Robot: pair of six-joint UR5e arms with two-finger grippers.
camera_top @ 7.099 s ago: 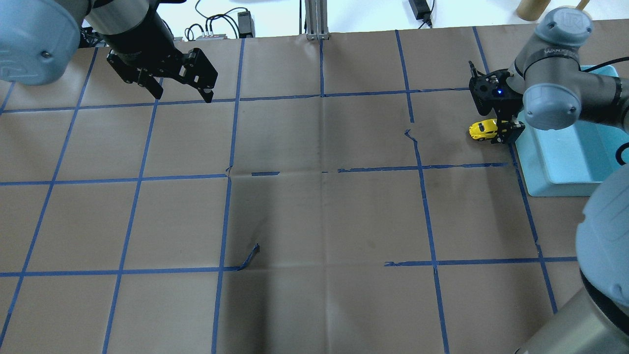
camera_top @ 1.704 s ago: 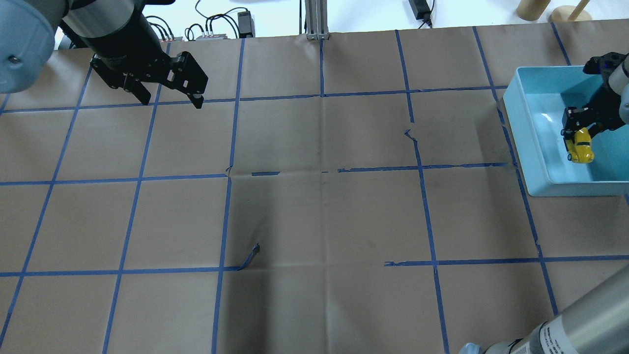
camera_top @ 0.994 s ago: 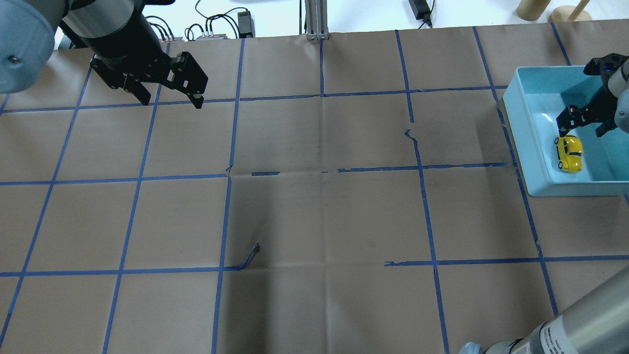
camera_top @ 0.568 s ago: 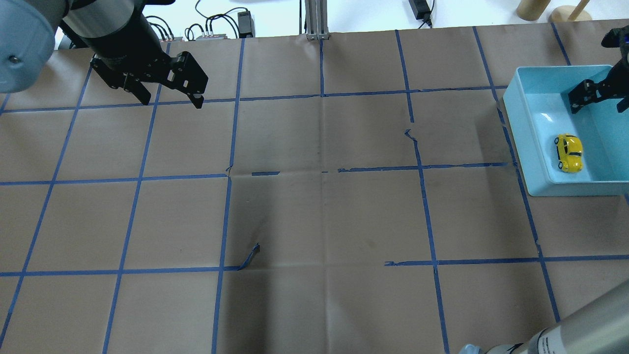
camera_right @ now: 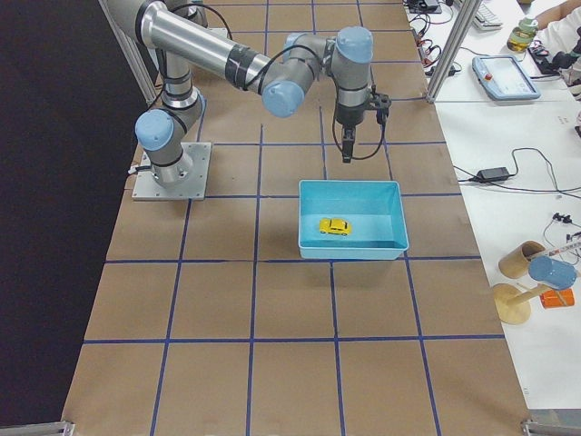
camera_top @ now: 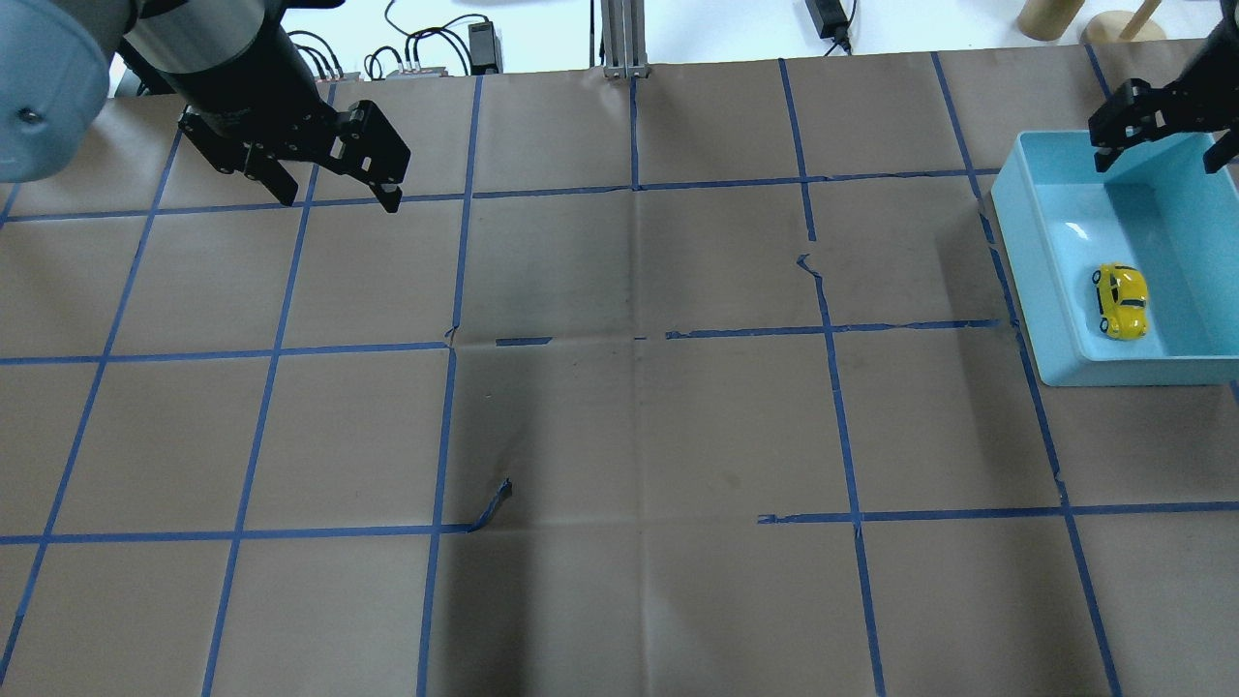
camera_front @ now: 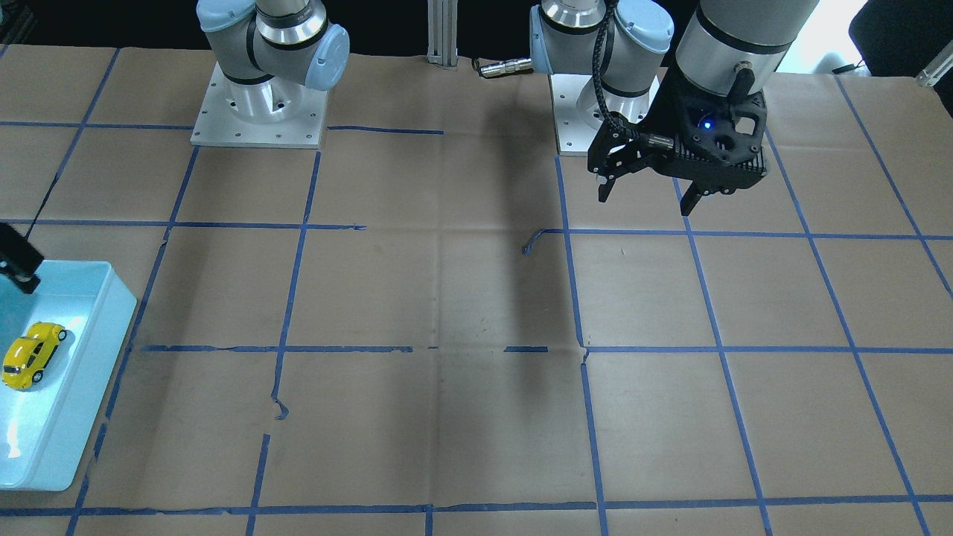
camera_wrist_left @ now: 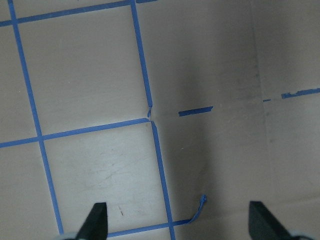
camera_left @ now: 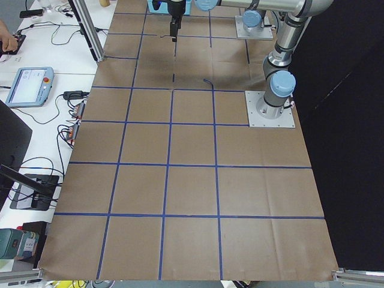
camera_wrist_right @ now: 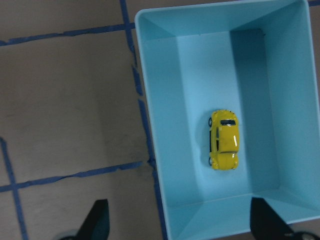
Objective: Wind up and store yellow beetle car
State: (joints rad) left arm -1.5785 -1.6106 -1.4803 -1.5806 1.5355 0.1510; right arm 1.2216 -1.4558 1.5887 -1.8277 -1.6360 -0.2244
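Note:
The yellow beetle car (camera_top: 1121,300) lies on its wheels on the floor of a light blue bin (camera_top: 1024,281) at the table's right edge. It also shows in the right wrist view (camera_wrist_right: 223,139), the front-facing view (camera_front: 30,353) and the exterior right view (camera_right: 335,226). My right gripper (camera_top: 1157,155) is open and empty. It hangs above the bin's far rim, well apart from the car. My left gripper (camera_top: 339,201) is open and empty, high over the far left of the table (camera_front: 644,202).
Brown paper with a blue tape grid covers the table. A loose curl of tape (camera_top: 494,503) sticks up left of centre. Wooden pieces (camera_top: 1050,15) and cables (camera_top: 426,48) lie beyond the far edge. The bin's walls (camera_wrist_right: 155,125) rise around the car.
My right gripper carried the car from the table into the bin, opened and let it go. It then drew up and back toward the bin's far rim. The left arm stayed put.

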